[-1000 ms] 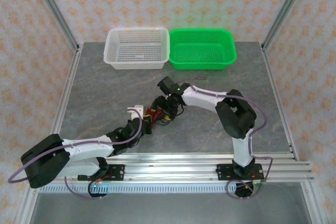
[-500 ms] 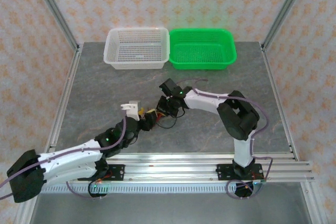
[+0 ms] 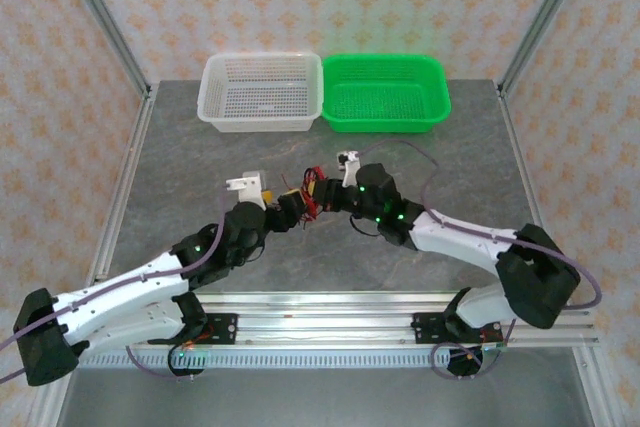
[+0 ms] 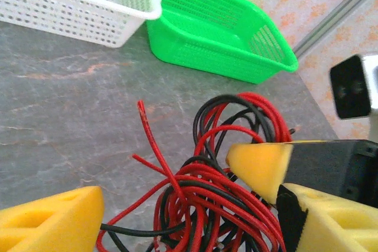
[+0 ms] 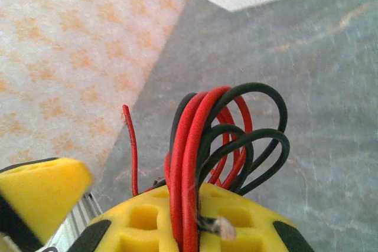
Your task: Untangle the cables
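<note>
Nearest the arm bases, the left tool (image 4: 189, 213) stands released, its yellow fingers (image 4: 50, 222) spread wide with the cables (image 4: 207, 196) lying between them. Just past it, the right tool (image 5: 190, 208) is clenched on the cables, with red strands pinched between its closed tips.

The bundle hangs over the middle of the table (image 3: 190, 177), bridging the two tools, and its long axis runs front to back. From the right tool's grip, red and black loops arch out away from the tips. One loose red end pokes out alone towards the far side of the table.

The strands are thin and glossy, red and black wound through one another in a dense knot near the left tool. Whether the knot rests on the table I cannot tell.

Bare table lies open on both sides of the bundle and beyond it. At the far edge, well apart from the cables, a white basket (image 3: 262, 92) and a green basket (image 3: 388, 92) stand just beside each other.
</note>
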Controlling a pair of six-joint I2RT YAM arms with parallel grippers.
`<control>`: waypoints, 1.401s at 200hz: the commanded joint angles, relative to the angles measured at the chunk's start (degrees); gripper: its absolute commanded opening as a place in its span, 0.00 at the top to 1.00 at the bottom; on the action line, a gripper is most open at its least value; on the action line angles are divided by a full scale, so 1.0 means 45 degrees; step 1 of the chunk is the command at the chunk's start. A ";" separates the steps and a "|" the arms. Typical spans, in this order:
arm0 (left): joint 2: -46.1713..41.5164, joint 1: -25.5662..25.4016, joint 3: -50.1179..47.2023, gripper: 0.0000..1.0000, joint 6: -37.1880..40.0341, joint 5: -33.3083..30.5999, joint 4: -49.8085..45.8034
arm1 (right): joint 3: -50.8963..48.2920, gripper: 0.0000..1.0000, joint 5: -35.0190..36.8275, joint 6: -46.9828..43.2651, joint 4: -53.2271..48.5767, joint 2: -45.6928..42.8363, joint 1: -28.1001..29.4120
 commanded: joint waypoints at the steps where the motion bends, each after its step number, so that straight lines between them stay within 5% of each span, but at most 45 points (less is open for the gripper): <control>1: 0.0425 0.0031 0.0395 0.23 -0.0806 0.1125 0.0817 | -0.0563 1.00 0.0399 -0.1572 0.2481 -0.0723 0.0047; 103: 0.1606 0.1496 -0.1471 0.23 -0.2674 0.3395 0.5763 | -0.1660 1.00 0.0793 -0.1227 0.3813 -0.1783 0.0338; 202: 0.2757 0.2491 -0.1917 0.37 -0.3183 0.5845 0.8447 | -0.2644 1.00 0.1011 0.0042 0.5154 -0.2700 0.0392; 229: 0.2083 0.2481 -0.1490 0.34 -0.2904 0.5610 0.7070 | -0.2449 1.00 0.2277 -0.0480 0.4048 -0.2705 0.0415; 280: -0.0208 0.2486 0.0593 0.25 -0.0963 0.2795 0.0212 | -0.2114 1.00 0.3860 -0.1029 0.2750 -0.2604 0.0417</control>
